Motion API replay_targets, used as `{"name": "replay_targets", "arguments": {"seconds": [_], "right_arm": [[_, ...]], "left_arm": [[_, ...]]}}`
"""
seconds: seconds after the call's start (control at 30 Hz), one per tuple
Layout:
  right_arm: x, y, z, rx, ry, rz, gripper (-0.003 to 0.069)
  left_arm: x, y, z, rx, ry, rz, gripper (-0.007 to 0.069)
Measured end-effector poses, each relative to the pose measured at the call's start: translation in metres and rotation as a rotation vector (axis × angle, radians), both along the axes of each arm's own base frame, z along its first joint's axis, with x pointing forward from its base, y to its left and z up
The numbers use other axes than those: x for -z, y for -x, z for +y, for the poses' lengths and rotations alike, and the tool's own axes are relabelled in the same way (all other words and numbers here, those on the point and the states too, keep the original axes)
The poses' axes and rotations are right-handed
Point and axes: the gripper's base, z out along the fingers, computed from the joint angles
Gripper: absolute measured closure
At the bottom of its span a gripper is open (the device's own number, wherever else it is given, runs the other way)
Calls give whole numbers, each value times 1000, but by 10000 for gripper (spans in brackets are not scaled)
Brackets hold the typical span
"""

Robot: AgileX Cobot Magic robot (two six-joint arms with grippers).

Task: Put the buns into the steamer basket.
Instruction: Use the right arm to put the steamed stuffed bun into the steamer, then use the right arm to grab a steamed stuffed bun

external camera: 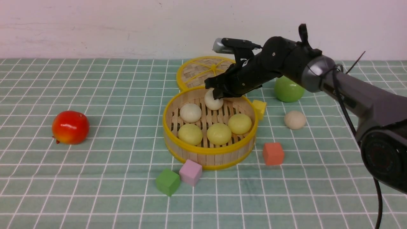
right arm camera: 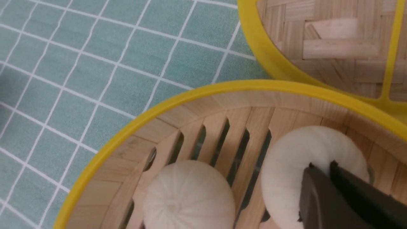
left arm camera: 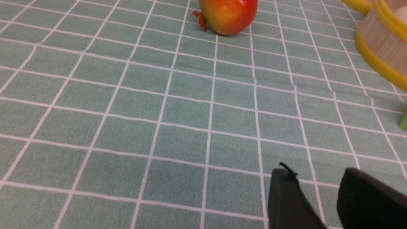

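Black left gripper (left arm camera: pixel 318 178) nearest us, jaws spread, empty | basket (external camera: pixel 208 149), front row: three yellow buns (external camera: pixel 219 133) | last bun (external camera: pixel 295 120) outside on cloth (external camera: pixel 95 178), right of basket | cream bun (external camera: pixel 190 112) inside, behind yellows | far side: right gripper (external camera: pixel 218 94) pinching fifth bun (external camera: pixel 212 102), placing step; we judge next: release, then fetch last bun.

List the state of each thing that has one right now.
steamer basket, uncovered.
lid, off, lying behind basket.
four buns, resting inside basket.
fifth bun, pinched inside basket's far side.
sixth bun, loose outside basket.
right gripper, shut on fifth bun.
left gripper, open, empty.
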Motion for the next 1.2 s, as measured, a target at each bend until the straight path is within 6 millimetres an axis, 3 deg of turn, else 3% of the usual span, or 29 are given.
{"name": "replay_targets", "arguments": {"seconds": [0.3, 0.53, 0.77, 0.87, 1.03, 1.1, 1.2], "right_arm": [[-15, 17, -1, -78, 28, 103, 657], [-1, 22, 3, -119, 55, 183, 655], [-1, 24, 8, -128, 57, 179, 625], [-2, 24, 8, -127, 60, 174, 560], [-13, 25, 6, -121, 60, 143, 368], [-26, 26, 2, -117, 62, 120, 301], [-53, 27, -22, -88, 106, 82, 218]], "left_arm": [[0, 0, 0, 0, 0, 0, 387], [0, 0, 0, 0, 0, 0, 386], [0, 0, 0, 0, 0, 0, 386], [0, 0, 0, 0, 0, 0, 386], [0, 0, 0, 0, 0, 0, 386], [0, 0, 0, 0, 0, 0, 386], [0, 0, 0, 0, 0, 0, 386]]}}
